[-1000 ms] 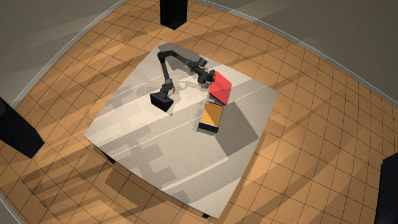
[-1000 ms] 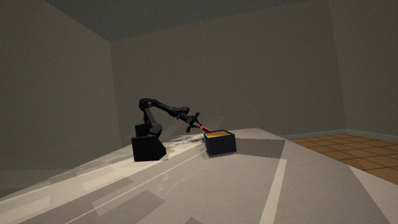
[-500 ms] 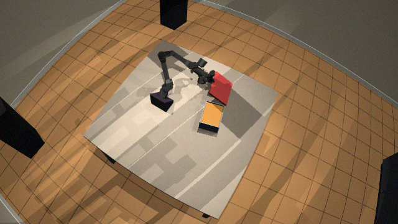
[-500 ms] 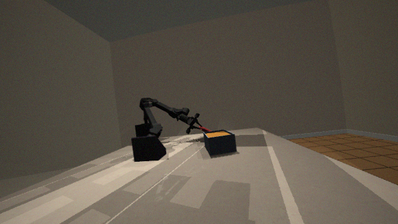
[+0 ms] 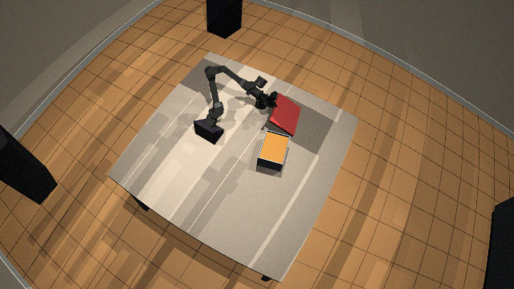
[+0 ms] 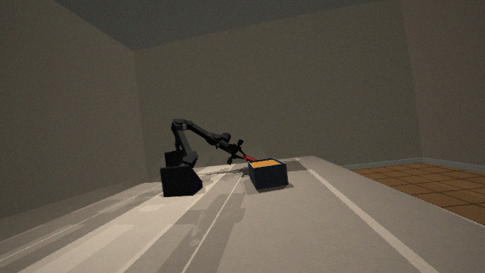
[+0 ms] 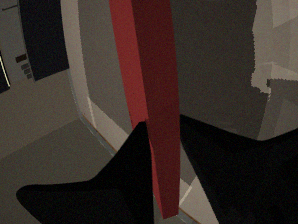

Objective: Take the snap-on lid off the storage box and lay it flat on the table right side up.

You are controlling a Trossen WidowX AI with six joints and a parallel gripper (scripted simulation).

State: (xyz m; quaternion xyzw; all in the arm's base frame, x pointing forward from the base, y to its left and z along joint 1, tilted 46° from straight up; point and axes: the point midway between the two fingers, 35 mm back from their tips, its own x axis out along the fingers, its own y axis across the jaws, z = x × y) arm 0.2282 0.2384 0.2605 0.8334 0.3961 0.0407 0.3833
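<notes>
The red lid point(image 5: 287, 114) point(image 6: 249, 158) point(image 7: 151, 60) is off the storage box and slopes downward away from my gripper. My gripper point(image 5: 275, 100) point(image 6: 243, 156) point(image 7: 161, 124) is shut on one edge of it, with a black finger on each side in the wrist view. The dark blue storage box point(image 5: 270, 164) point(image 6: 269, 177) stands upright, its orange inside showing within a pale rim. In the top view the lid's low end appears just beyond the box's far edge. In the exterior view the box hides that end, so I cannot tell whether it touches the table.
The pale table point(image 5: 241, 209) point(image 6: 288, 231) bears striped shadows. The arm's dark base point(image 5: 208, 132) point(image 6: 179, 182) stands to the left of the box, and the arm arches above the table to the lid. Dark blocks point(image 5: 225, 18) point(image 5: 24, 172) stand beyond the table.
</notes>
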